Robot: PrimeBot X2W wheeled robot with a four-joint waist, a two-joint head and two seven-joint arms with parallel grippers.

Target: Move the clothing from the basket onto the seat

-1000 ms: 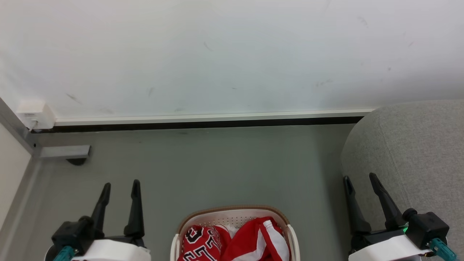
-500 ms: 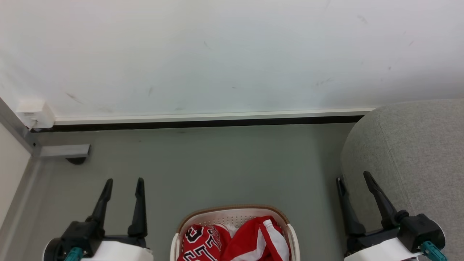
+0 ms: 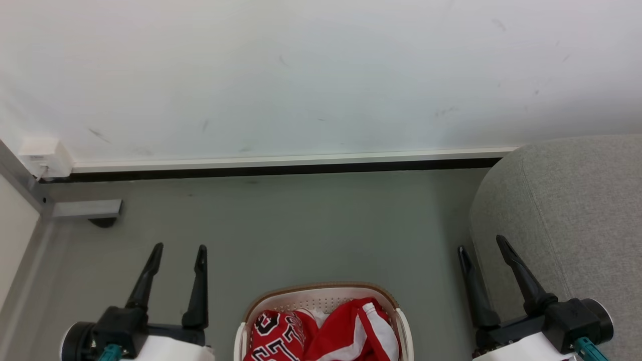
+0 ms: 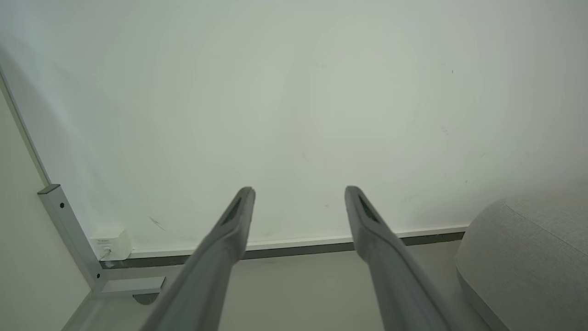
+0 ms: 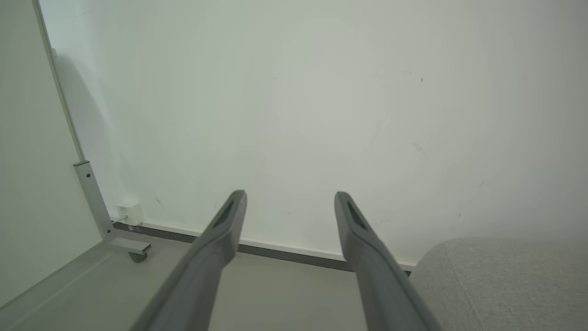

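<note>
- Dark fingers (image 3: pixel 198 286) of the left end effector (image 3: pixel 180 247) stand parted with nothing between them. We see it released, low at the left of the head view, pointing up the frame over bare floor and just beside the basket.
- The right end effector (image 3: pixel 480 243) is likewise spread and empty. Its fingers lean slightly leftward, one tip over the floor and the other in front of the seat's rounded edge.
- Between the two, at the bottom edge of the head view, we find the basket (image 3: pixel 321 289). It is cream-white with perforated walls and a tan-brown rim, and the frame cuts off its near part.
- The clothing (image 3: pixel 351 331) lies inside the basket as a red heap with white trim. On its left side is a lettered garment (image 3: pixel 276 333) with black-and-white block characters. Neither end effector touches the heap.
- The seat (image 3: pixel 567 210), grey fabric crossed by a seam line, bulks at the right. A strip of floor separates it from the basket.
- The grey-green floor (image 3: pixel 301 225) runs back to a dark skirting strip (image 3: pixel 281 169) at the foot of a pale, faintly scuffed wall (image 3: pixel 301 75).
- At far left a small white box (image 3: pixel 42 152) sits at the wall's foot, beside a grey metal bracket (image 3: pixel 88 208) resting on the floor.
- From each wrist we look along two parted fingers toward that wall, with the seat's corner at lower right.
</note>
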